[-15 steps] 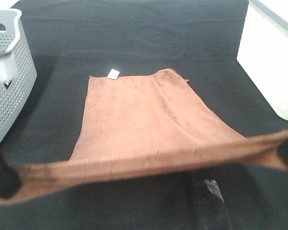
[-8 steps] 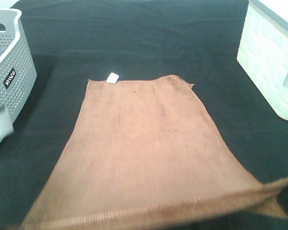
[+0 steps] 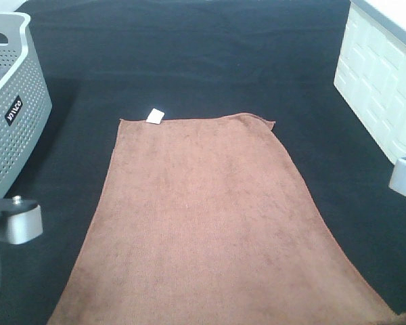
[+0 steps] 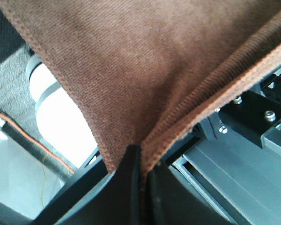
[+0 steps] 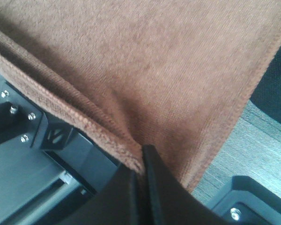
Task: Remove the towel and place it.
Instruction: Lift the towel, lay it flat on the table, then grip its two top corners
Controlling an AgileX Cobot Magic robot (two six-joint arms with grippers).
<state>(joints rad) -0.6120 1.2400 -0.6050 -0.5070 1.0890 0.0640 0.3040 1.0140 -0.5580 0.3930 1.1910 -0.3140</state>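
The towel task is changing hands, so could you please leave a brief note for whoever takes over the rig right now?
Left tool: shut on one near corner of the towel.
Right tool: shut on the other near corner.
Its far end, with the white tag, lies flat on the black table cloth; the near edge is held beyond the high view's bottom.
Done: both corners gripped.
To do: lay the near edge down and let go.

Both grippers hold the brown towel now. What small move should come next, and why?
Probably lower both corners together: the left gripper and right gripper are shut on the brown plush towel, and most of it lies flat on the black table cloth.
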